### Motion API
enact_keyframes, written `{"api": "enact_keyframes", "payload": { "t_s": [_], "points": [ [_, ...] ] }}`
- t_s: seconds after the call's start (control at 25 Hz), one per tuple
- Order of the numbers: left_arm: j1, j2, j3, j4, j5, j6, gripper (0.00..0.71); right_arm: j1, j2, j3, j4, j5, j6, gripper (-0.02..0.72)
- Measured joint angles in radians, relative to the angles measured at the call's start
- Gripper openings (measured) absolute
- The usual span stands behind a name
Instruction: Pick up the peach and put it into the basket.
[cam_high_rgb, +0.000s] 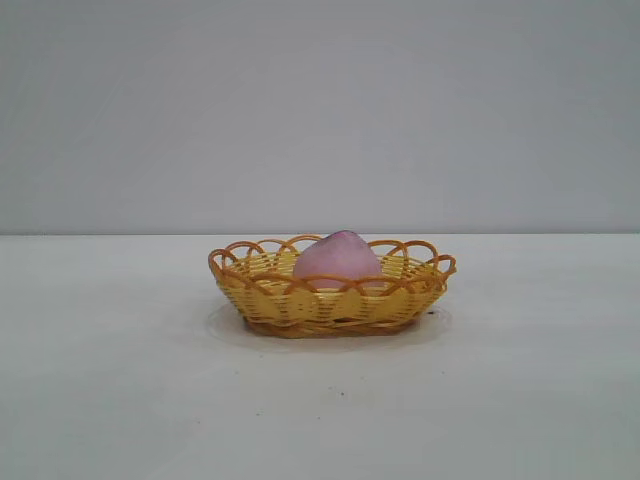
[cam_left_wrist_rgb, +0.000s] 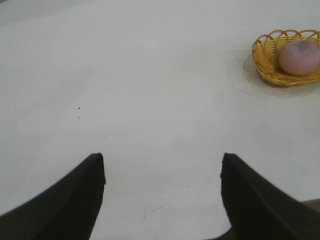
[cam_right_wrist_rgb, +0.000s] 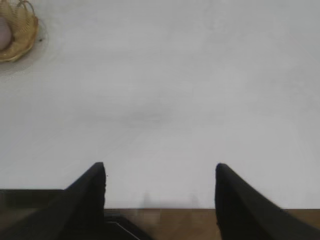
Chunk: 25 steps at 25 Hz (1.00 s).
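Pink and matte, the peach (cam_high_rgb: 338, 258) sits inside the basket (cam_high_rgb: 330, 300), its rounded top rising a little above the looped rim. We see the basket resting on the white table (cam_high_rgb: 120, 380), alone near the middle of it in the exterior view, with neither arm showing there.

From the left wrist view, we find the left tool (cam_left_wrist_rgb: 162, 172) with its two dark fingers (cam_left_wrist_rgb: 75, 200) spread wide and nothing between them, only bare table. The basket and the peach lie well apart from it, far ahead and off to one side. From the right wrist view, the right tool (cam_right_wrist_rgb: 160, 180) stands likewise parted and empty, hanging over the near edge of the table where a brown wooden strip (cam_right_wrist_rgb: 165, 220) shows beneath. The basket, with a sliver of the peach, sits far off at the corner of that view, well apart from the right tool too.

We note the basket is woven of yellow-orange strands, shallow and oval, with a scalloped border of open loops in a darker orange. The peach carries a faint greyish smudge on top and a slight point. The table surface is smooth, pale and dull, marked by a few tiny dark specks (cam_left_wrist_rgb: 79, 108).
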Motion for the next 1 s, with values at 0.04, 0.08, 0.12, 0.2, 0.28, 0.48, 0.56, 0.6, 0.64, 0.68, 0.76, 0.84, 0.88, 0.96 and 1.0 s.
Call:
{"api": "enact_keyframes", "payload": {
  "t_s": [0.04,0.08,0.12,0.2,0.28,0.48,0.56,0.6,0.64,0.68,0.76,0.84,0.88,0.96,1.0],
  "points": [
    [0.000,0.000,0.000,0.000,0.000,0.000,0.480,0.000,-0.040,0.014,0.000,-0.011,0.000,0.412],
    [0.000,0.000,0.000,0.000,0.000,0.000,0.480,0.000,-0.079,0.021,0.000,-0.019,0.000,0.412],
    [0.000,0.000,0.000,0.000,0.000,0.000,0.480,0.000,-0.110,0.021,0.000,-0.027,0.000,0.412],
    [0.000,0.000,0.000,0.000,0.000,0.000,0.480,0.000,-0.178,0.023,0.000,-0.040,0.000,0.412],
    [0.000,0.000,0.000,0.000,0.000,0.000,0.480,0.000,-0.231,0.041,0.000,-0.053,0.000,0.412],
    [0.000,0.000,0.000,0.000,0.000,0.000,0.480,0.000,-0.262,0.051,-0.001,-0.060,0.000,0.412],
    [0.000,0.000,0.000,0.000,0.000,0.000,0.480,0.000,-0.262,0.051,-0.001,-0.061,0.000,0.412],
    [0.000,0.000,0.000,0.000,0.000,0.000,0.480,0.000,-0.262,0.051,-0.001,-0.061,0.000,0.412],
    [0.000,0.000,0.000,0.000,0.000,0.000,0.480,0.000,-0.262,0.051,-0.001,-0.063,0.000,0.412],
    [0.000,0.000,0.000,0.000,0.000,0.000,0.480,0.000,-0.262,0.051,-0.001,-0.063,0.000,0.412],
    [0.000,0.000,0.000,0.000,0.000,0.000,0.480,0.000,-0.262,0.051,-0.001,-0.063,0.000,0.412],
    [0.000,0.000,0.000,0.000,0.000,0.000,0.480,0.000,-0.262,0.051,-0.001,-0.063,0.000,0.412],
    [0.000,0.000,0.000,0.000,0.000,0.000,0.480,0.000,-0.262,0.051,-0.001,-0.063,0.000,0.412],
    [0.000,0.000,0.000,0.000,0.000,0.000,0.480,0.000,-0.262,0.051,-0.001,-0.063,0.000,0.412],
    [0.000,0.000,0.000,0.000,0.000,0.000,0.480,0.000,-0.262,0.051,-0.001,-0.063,0.000,0.412]
  ]
}}
